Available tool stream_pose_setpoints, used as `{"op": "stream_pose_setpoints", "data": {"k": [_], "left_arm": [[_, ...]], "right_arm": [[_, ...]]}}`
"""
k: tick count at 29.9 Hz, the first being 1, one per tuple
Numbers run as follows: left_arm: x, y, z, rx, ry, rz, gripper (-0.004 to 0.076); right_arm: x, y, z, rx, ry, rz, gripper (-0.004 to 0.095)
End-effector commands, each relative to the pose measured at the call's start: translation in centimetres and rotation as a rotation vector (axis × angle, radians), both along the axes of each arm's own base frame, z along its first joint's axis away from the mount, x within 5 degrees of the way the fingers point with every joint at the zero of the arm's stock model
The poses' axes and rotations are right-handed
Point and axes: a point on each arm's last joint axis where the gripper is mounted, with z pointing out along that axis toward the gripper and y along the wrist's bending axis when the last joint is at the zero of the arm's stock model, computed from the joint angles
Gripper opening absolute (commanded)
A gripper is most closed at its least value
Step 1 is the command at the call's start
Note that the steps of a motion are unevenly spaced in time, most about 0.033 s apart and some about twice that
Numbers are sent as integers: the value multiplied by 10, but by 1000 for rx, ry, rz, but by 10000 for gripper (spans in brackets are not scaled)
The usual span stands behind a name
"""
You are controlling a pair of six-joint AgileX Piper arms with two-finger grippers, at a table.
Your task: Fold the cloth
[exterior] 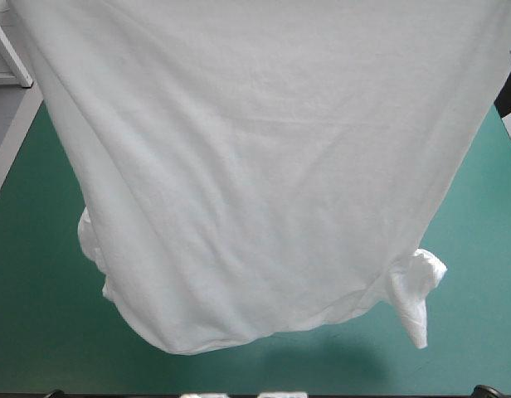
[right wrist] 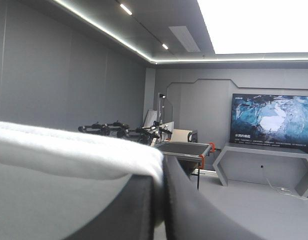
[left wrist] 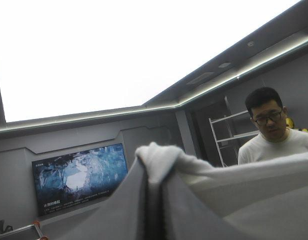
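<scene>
Grippers, two: left gripper (left wrist: pixel 155 172) and right gripper (right wrist: pixel 159 175), each raised, black fingers all but meeting, clamped on a fold of cloth.
T-shirt (exterior: pixel 255 166), one: white, lifted, hanging spread above the teal-green cover (exterior: pixel 40 332).
Sleeves, two, crumpled: near-left sleeve (exterior: pixel 91 240), near-right sleeve (exterior: pixel 417 290).

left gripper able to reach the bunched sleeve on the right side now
Probably not: the left gripper is shut on the T-shirt, holding it aloft, and that sleeve hangs near the shirt's bottom edge. It would have to let go first.
</scene>
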Motion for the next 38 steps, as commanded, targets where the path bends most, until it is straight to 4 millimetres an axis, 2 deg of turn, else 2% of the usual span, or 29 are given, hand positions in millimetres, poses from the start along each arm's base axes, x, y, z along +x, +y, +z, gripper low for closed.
{"op": "stream_pose_setpoints", "data": {"k": [1, 6, 9, 13, 15, 18, 24, 25, 26, 31, 34, 38], "left_arm": [[-3, 3, 9, -70, -84, -1, -10], [43, -16, 0, -58, -1, -2, -10], [82, -29, -9, -52, 35, 64, -10], [138, -41, -24, -107, 77, 111, -10], [169, -42, -34, -157, 102, 116, -10], [202, -39, -45, -242, 88, 106, -10], [242, -36, -50, -309, -60, 131, -9], [247, -34, -49, -336, -78, 121, -9], [256, -30, -50, -375, -85, 102, -9], [284, -29, -62, -399, -24, 76, -9], [308, -35, -84, -329, 109, 114, -9], [340, -35, -128, -200, 462, 174, -9]], "right_arm": [[2, 1, 10, 17, -105, -41, -17], [31, 19, 5, -10, -73, -119, -17], [57, 31, -2, -5, -33, -196, -17], [100, 39, -15, 8, 28, -280, -17], [126, 40, -20, 16, 51, -306, -17], [162, 40, -24, 30, 43, -306, -17], [226, 24, -22, 70, -72, -291, -17], [230, 20, -19, 104, -97, -275, -17], [244, 14, -24, 116, -97, -279, -17], [275, 4, -38, 146, -93, -232, -17], [296, 1, -56, 110, 12, -235, -17], [323, 2, -92, 19, 241, -264, -17]]}}
